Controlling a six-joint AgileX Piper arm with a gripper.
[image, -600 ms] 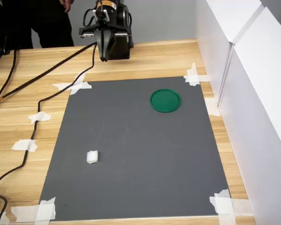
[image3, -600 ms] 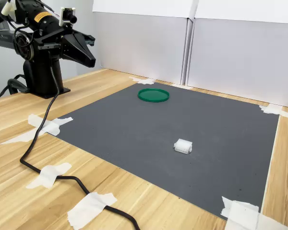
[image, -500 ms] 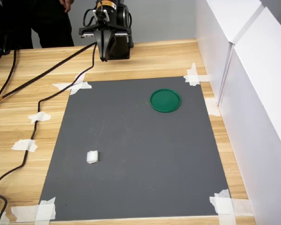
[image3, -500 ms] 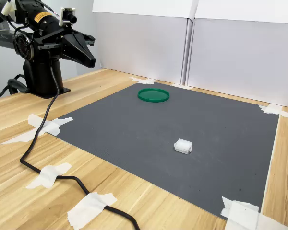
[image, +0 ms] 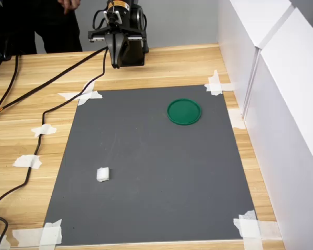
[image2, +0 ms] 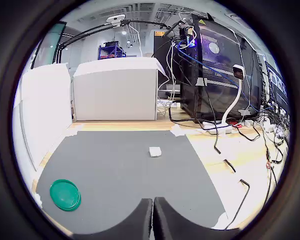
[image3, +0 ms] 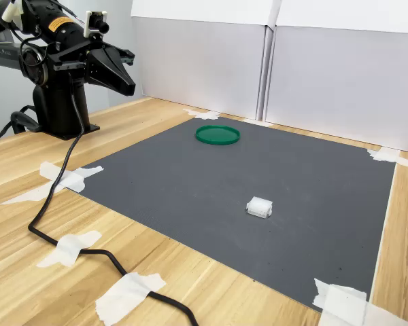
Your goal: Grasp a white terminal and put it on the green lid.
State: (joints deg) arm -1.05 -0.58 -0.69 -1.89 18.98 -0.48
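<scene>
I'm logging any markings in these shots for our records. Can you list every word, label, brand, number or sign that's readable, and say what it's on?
No text can be read in any view.
Yellow label on the arm near its wrist: dark print, too small to read in both exterior views.
Yellow triangular sticker on the black rack in the wrist view: too blurred to read.
The gripper, white terminal, green lid and grey mat: no markings seen.

A dark-grey rectangular mat (image: 156,166) lies flat on the light wooden table (image: 188,62), fixed at its corners with torn white tape pieces (image: 250,226). A black cable (image3: 68,204) crosses the table. White panel walls (image3: 326,75) border it
</scene>
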